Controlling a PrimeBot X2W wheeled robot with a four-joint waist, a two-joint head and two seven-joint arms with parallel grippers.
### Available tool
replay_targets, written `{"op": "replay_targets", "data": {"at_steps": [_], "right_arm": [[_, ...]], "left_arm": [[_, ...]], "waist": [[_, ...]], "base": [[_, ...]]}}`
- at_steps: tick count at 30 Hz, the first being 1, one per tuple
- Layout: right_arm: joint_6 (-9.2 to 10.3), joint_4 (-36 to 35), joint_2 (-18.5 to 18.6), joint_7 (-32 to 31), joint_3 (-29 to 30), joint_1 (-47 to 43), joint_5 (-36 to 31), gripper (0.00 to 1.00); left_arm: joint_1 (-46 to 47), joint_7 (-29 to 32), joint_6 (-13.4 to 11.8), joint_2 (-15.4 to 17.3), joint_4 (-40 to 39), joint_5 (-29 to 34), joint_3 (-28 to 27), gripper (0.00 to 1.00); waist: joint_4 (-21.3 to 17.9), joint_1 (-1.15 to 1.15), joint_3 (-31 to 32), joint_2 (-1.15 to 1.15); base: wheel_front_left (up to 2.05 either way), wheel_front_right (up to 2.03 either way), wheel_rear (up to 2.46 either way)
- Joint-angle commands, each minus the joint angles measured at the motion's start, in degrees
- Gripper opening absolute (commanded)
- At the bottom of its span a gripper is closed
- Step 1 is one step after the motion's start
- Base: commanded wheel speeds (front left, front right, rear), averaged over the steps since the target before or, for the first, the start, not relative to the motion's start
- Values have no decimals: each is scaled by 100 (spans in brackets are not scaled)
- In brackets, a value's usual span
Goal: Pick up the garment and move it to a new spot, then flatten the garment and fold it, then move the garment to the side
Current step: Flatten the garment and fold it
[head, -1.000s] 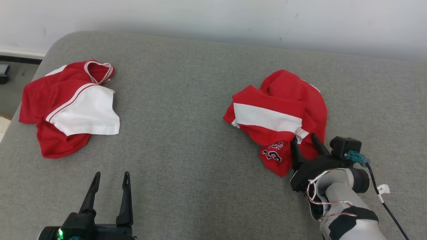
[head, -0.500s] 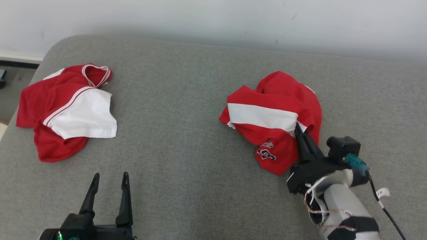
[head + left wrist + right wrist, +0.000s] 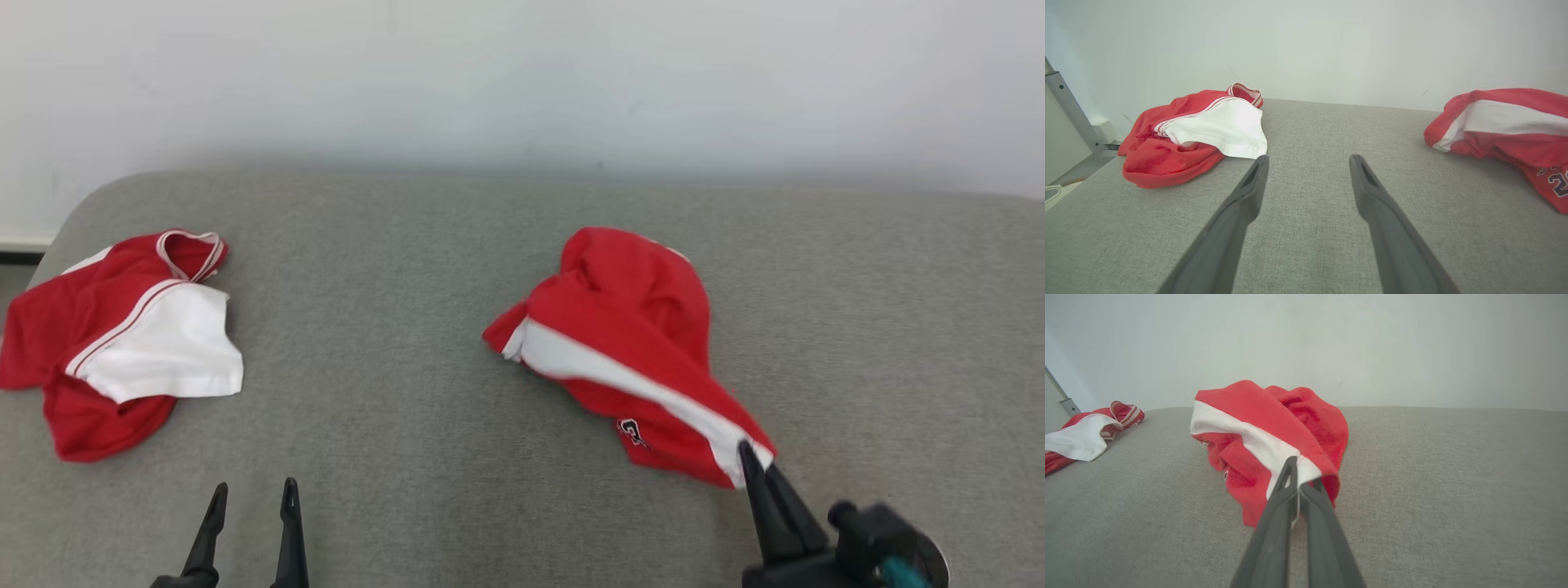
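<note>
The garment is a crumpled red piece with a white band and dark printed numbers. It lies right of centre on the grey padded surface, and its near corner is pulled up towards me. My right gripper is shut on the white band at that corner; the right wrist view shows the fingers pinching the cloth at the gripper. My left gripper stands open and empty at the lower left, its fingers spread over bare surface. The garment lies to its right.
A second red and white garment lies bunched near the surface's left edge, also seen in the left wrist view as a red and white heap. A pale wall runs along the back. A metal post stands beyond the left edge.
My right gripper closed on the garment's white band and drew that corner up and towards me, stretching the cloth. The head camera tilted, so the whole picture shifted down. The left gripper stayed open.
</note>
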State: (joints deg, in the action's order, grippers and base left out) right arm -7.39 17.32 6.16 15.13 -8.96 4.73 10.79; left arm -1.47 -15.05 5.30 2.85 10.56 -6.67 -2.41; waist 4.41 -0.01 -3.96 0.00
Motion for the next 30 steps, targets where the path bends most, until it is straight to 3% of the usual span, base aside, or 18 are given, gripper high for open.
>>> {"op": "replay_targets", "data": {"at_steps": [1, 5, 12, 13, 14, 15, 21, 30], "right_arm": [[-20, -162, 85, 5, -64, -240, -79, 0], [-20, -429, 292, 4, -277, -890, -187, 0], [-20, 49, 440, 4, -162, -1102, -170, 0], [-20, 128, 425, 5, -150, -1040, -168, 9], [-20, 114, 408, 6, -131, -941, -157, 48], [-20, 117, 387, 5, -129, -886, -118, 100], [-20, -309, 347, 5, -61, -906, -8, 100], [-20, -853, 142, 4, 383, -1044, -396, 100]], "left_arm": [[-85, -18, -19, 7, -43, 1, -7, 100], [-137, -18, 0, 7, -29, -5, -46, 100], [-151, -18, 42, 6, 11, -13, -62, 100], [-143, -18, 47, 9, 22, -10, -65, 100], [-138, -18, 53, 8, 30, -11, -65, 100], [-132, -18, 60, 7, 41, -10, -63, 100], [-161, -18, 60, 7, 47, -24, -65, 100], [-108, -18, 100, 7, 2, -8, -167, 100]], "waist": [[-196, 1, 158, 0], [-315, 1, 192, 0], [-491, 1, 193, 0], [-505, 1, 195, 0], [-516, 1, 202, 0], [-524, 1, 208, 0], [-543, 1, 247, 0], [-571, 1, 185, 0]], "base": [[0, 0, 0], [0, 0, 0], [0, 0, 0], [0, 0, 0], [0, 0, 0], [0, 0, 0], [0, 0, 0], [0, 0, 0]]}}
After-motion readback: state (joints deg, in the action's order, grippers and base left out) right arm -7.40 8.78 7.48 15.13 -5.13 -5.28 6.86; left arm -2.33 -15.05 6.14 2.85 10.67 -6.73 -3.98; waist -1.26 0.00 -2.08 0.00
